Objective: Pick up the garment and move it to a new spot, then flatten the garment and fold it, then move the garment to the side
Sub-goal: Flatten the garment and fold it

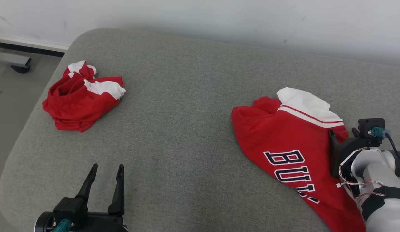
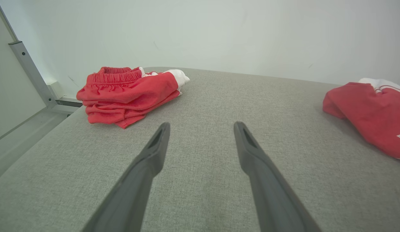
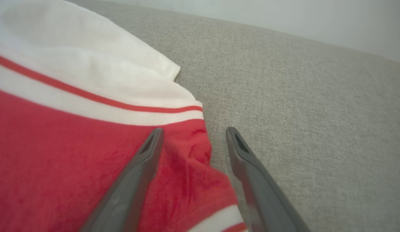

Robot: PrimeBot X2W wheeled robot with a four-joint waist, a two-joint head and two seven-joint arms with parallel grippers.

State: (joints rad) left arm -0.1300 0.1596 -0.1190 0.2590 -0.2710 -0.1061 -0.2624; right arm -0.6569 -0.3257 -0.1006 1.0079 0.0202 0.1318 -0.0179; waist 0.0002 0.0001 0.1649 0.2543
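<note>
At the far left of the grey padded surface (image 1: 187, 135) sits a bundle of red shorts (image 1: 80, 100). Nearer the front, the left gripper (image 1: 108, 167) waits with its fingers spread wide and empty. Well off to the right sprawls the red jersey (image 1: 283, 145), its length running diagonally from the white sleeve at the back towards the front right. The right gripper (image 3: 194, 130), fingers wide apart, straddles the jersey's right edge. That arm is plainly nearer, so I'd expect it to take the cloth.
</note>
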